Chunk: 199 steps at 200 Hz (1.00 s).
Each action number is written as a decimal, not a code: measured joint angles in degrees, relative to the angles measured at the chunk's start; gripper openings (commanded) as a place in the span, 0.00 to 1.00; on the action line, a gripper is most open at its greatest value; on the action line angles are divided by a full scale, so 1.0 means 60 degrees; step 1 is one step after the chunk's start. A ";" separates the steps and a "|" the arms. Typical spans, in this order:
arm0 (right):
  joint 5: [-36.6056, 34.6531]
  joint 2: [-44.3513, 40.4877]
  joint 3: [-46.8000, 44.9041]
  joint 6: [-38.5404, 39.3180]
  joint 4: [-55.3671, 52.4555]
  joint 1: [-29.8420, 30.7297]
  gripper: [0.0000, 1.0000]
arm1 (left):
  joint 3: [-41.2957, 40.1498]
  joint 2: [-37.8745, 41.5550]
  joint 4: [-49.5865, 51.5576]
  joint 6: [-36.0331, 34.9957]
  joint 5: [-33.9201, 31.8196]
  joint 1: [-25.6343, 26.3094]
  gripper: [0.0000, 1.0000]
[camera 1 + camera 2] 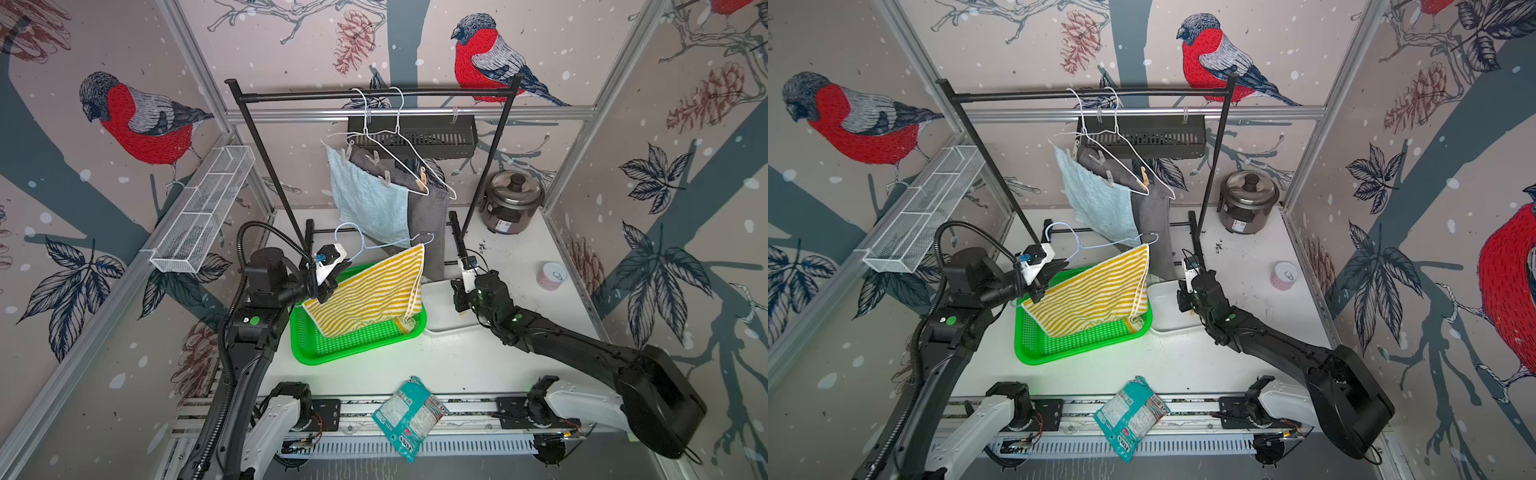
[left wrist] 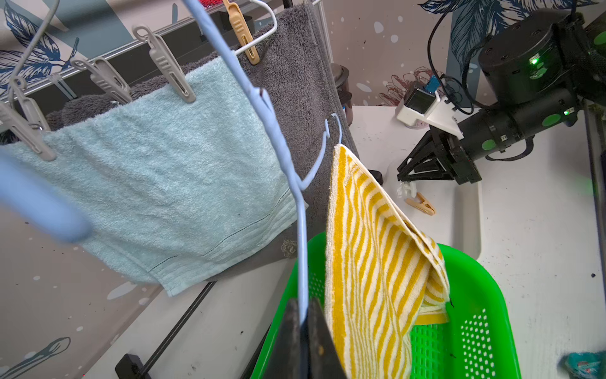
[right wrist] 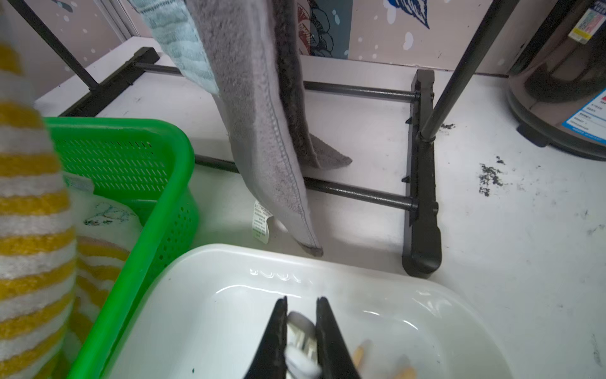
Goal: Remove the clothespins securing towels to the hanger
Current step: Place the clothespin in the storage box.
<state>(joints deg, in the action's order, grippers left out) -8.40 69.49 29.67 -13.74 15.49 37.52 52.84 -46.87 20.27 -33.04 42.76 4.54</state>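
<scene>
Towels [image 2: 157, 183] 3 | hangers [image 2: 302, 236] 3 | tan clothespin [image 2: 244, 36] clipped on hanger 1

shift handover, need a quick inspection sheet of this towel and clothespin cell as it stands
surface: white table, dark smudges by rack foot
job's things: light blue towel and grey towel clipped by clothespins on rack; striped towel on blue hanger dropping into green basket; tan clothespin in white tray
clutter: snack packet, rice cooker, pink can
grippers: left gripper shut on blue hanger; right gripper shut on whitish clothespin above white tray
cables: black hose arcs over left arm
surroundings: bird-print walls, wire basket, black basket
</scene>
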 measured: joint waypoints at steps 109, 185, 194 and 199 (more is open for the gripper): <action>0.0426 0.1311 -0.0055 -0.0484 0.0288 -0.0015 0.20 | -0.0033 0.0055 0.0018 -0.0007 -0.0080 0.0000 0.00; 0.0565 0.1461 0.0120 -0.0667 0.0164 -0.0036 0.36 | -0.0033 0.0040 0.0018 -0.0051 -0.0076 0.0000 0.00; 0.0565 0.1260 0.0146 -0.0663 0.0138 -0.0044 0.38 | -0.0033 0.0040 0.0022 -0.0069 -0.0076 0.0000 0.00; 0.0561 0.1140 0.0175 -0.0659 0.0127 -0.0047 0.39 | -0.0033 0.0040 0.0022 -0.0069 -0.0073 0.0000 0.00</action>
<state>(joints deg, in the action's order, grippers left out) -5.04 76.34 30.72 -17.69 16.25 37.23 52.64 -46.63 20.40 -33.45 42.33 4.54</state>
